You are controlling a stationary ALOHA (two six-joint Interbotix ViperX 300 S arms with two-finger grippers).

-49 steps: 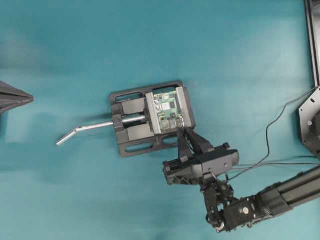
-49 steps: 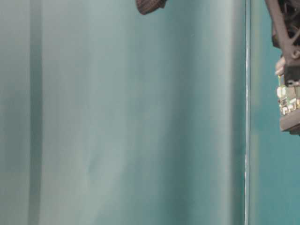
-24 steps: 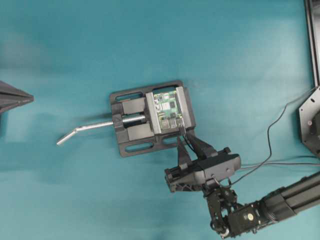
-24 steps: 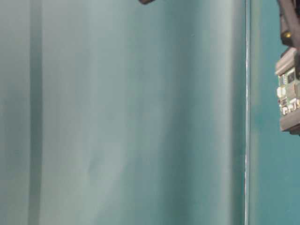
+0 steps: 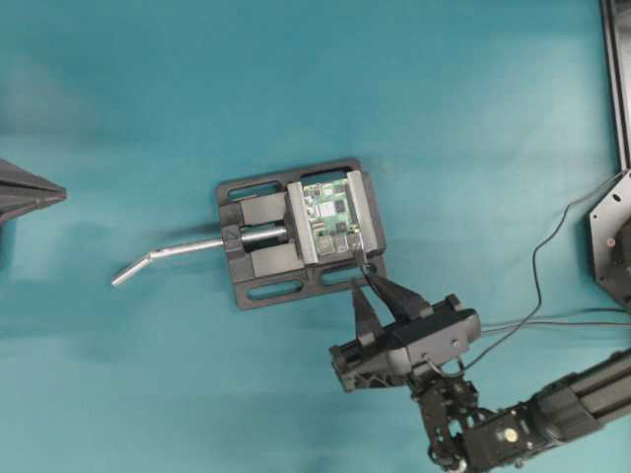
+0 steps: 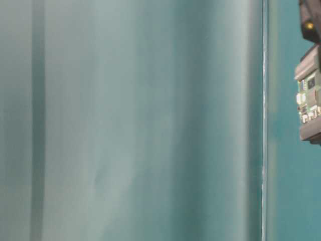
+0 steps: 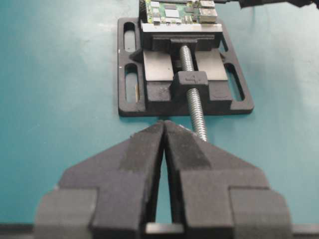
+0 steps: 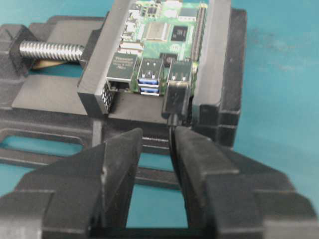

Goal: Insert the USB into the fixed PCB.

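With the small dark USB plug (image 8: pixel 175 99) seated in a port on the near edge of the little green fixed PCB (image 8: pixel 164 30), I had just let go: my right gripper (image 8: pixel 156 149), clamped a second before, stood narrowly parted and empty, drawn back just clear of the black bench vise (image 5: pixel 258 271) that holds the board. The thin black cable (image 8: pixel 172 137) trailed from the plug between the fingers. My left gripper (image 7: pixel 163 149) sat pressed shut, well back from the vise's silver screw handle (image 5: pixel 163 258). I judged the insertion done, pending a seating check.
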